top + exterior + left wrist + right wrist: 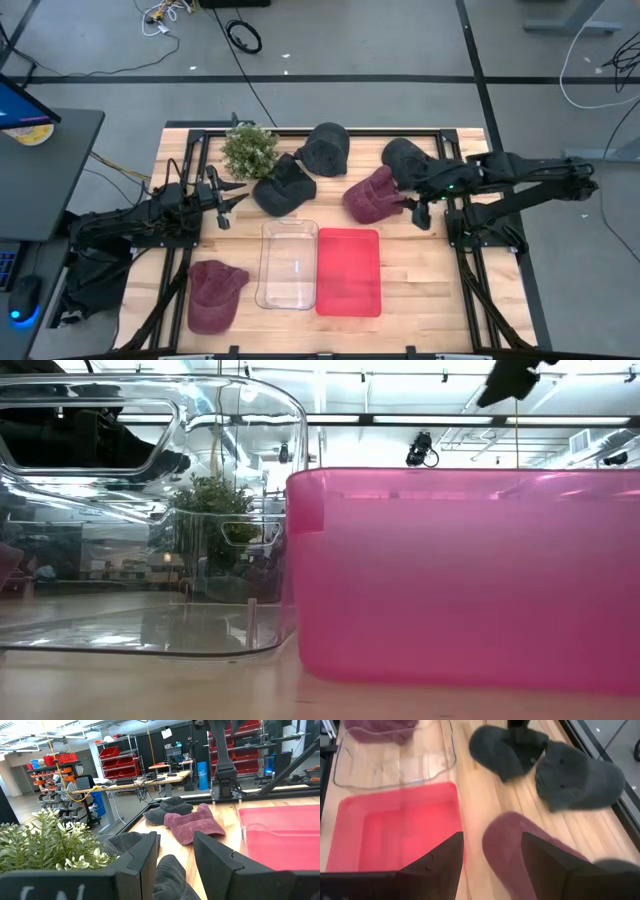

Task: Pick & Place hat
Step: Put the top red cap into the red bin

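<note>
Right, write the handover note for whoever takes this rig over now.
Left gripper: open, empty, beside the dark hat near the plant.
Right gripper: open, empty, just right of the maroon hat.
Other hats: two dark ones at the back, another maroon one front left.
Clear bin and pink bin: both hold no hat.
Done: nothing placed. Left: pick and place the hats.

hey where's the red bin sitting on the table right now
In the high view the red bin sits near the table's front edge, just right of centre, side by side with the clear bin on its left. The nearest maroon hat lies just behind it.
</note>
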Action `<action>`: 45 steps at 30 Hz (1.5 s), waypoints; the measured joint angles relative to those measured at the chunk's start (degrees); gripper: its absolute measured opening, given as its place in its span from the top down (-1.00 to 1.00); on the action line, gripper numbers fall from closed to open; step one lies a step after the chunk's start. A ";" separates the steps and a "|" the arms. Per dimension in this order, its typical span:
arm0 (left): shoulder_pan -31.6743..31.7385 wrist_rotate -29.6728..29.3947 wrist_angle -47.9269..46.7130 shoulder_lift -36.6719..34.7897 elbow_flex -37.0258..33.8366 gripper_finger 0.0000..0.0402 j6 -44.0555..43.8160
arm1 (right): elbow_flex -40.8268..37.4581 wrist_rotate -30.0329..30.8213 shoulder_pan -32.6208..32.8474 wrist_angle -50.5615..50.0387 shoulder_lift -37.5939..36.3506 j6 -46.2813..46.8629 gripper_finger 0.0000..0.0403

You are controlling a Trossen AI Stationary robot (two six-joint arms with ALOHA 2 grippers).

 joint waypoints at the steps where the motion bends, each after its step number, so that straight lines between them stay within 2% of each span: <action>1: 0.01 -0.02 0.02 0.00 0.00 0.34 0.02 | -0.48 -0.06 0.00 2.00 0.53 0.79 -0.02; 4: 0.00 0.00 0.01 -0.01 0.00 0.34 0.00 | -0.95 -0.36 0.00 5.33 2.31 1.98 -0.02; 7: 0.00 0.00 0.00 0.00 -0.01 0.34 0.00 | -0.95 -0.51 0.00 6.55 3.75 -0.67 -0.02; 10: 0.01 0.00 0.00 0.00 0.00 0.34 0.00 | -0.95 -0.51 0.00 5.21 4.88 -5.24 -0.02; 27: 0.00 0.00 0.00 0.00 -0.02 0.34 0.00 | -1.14 -0.50 -0.02 0.81 12.54 -13.42 -0.02; 36: -0.01 -0.02 0.01 0.00 -0.01 0.34 0.01 | -12.43 -0.48 -3.69 7.89 12.13 -20.76 -0.02; 45: -0.01 0.00 -0.15 0.00 0.00 0.34 0.02 | -19.05 2.52 -10.95 13.02 12.09 -17.41 -0.02</action>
